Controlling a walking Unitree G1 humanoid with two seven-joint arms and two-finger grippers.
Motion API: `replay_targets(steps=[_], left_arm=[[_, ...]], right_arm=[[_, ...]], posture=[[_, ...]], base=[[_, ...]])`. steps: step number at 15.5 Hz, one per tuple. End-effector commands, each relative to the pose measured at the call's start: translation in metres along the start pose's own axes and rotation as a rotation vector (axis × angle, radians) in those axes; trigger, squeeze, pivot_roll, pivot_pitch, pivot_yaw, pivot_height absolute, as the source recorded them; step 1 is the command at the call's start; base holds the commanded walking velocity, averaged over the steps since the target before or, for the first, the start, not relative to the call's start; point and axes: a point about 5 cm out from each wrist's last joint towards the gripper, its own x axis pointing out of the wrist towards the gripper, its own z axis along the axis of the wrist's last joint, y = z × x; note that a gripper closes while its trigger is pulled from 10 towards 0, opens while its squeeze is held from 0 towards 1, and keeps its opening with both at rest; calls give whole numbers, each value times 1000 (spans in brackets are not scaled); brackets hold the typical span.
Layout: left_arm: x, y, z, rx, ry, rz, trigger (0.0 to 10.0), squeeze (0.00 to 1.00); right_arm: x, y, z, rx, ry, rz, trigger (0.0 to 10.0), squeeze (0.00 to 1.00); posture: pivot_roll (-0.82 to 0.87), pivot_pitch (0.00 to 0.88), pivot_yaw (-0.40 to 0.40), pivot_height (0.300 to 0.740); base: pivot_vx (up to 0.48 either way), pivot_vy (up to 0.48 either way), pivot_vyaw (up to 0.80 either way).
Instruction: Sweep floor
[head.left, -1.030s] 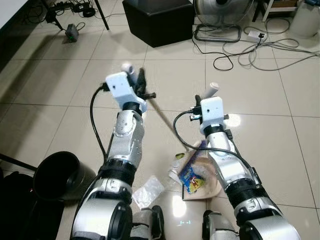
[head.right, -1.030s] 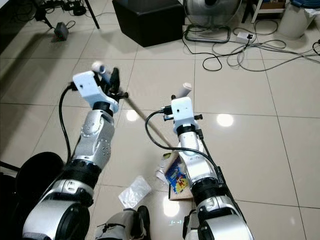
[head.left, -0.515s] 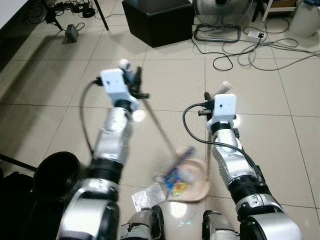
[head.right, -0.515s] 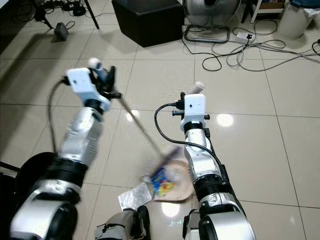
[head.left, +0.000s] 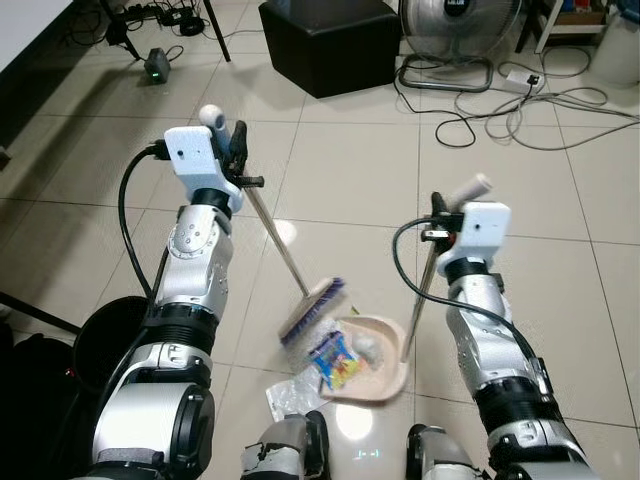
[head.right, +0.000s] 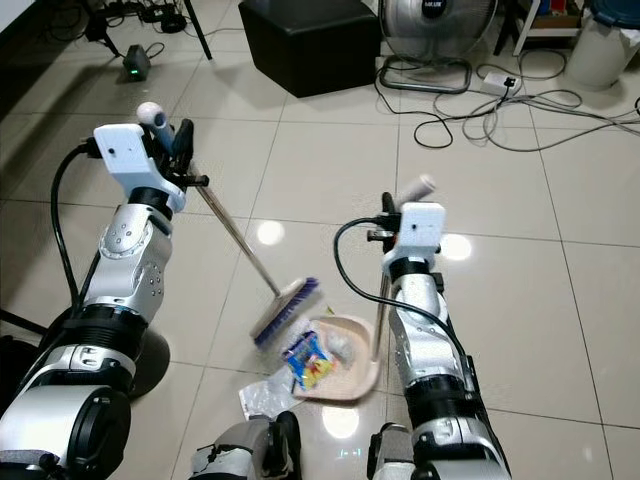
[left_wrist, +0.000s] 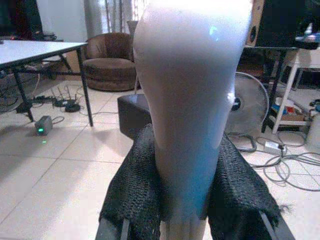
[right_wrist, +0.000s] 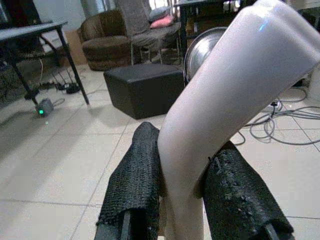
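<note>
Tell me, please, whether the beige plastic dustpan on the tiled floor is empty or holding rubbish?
Holding rubbish. The beige plastic dustpan has a blue and yellow wrapper and a pale crumpled scrap lying in it, with the purple-bristled broom head at its edge.

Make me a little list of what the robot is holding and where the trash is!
left gripper: shut on the broom handle
right gripper: shut on the dustpan handle
broom head: on the floor, at the dustpan's open edge
in the dustpan: a colourful wrapper and a pale crumpled scrap
not yet swept: a clear plastic bag on the tiles beside the dustpan
bin: black, by the robot's left side
farther off: a black box, a fan, cables
</note>
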Motion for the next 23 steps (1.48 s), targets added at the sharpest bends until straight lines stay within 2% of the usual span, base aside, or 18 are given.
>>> replay_targets(steps=[1,5,10,14,16,20,22,23], left_arm=[[-1,2,5,34,-39,-25,10000,0],[-18,-2,-5,53,-36,-63,10000,0],[-39,9,-18,139,-1,-61,10000,0],[-39,27,-11,183,-15,-28,10000,0],[-39,30,-10,196,-14,-31,10000,0],[-42,38,-6,155,53,-13,10000,0],[-50,45,-3,168,98,27,10000,0],[-57,45,-3,196,107,-8,10000,0]], right_arm=[[2,3,10,30,-46,6,10000,0],[2,-7,28,-5,-69,2,10000,0],[3,-25,49,-14,-99,-44,10000,0],[1,-28,62,65,-136,-46,10000,0],[0,-29,67,75,-146,-43,10000,0],[-5,-36,90,61,-171,-39,10000,0],[-7,-36,114,41,-191,-13,10000,0],[-8,-37,122,44,-198,-12,10000,0]], posture=[[36,119,127,740],[5,90,110,740],[-6,68,98,740],[-8,46,103,740],[-10,40,107,740],[-25,10,109,740],[-38,1,100,740],[-39,0,97,740]], base=[[0,0,0],[0,0,0],[0,0,0],[0,0,0],[0,0,0],[0,0,0],[0,0,0],[0,0,0]])
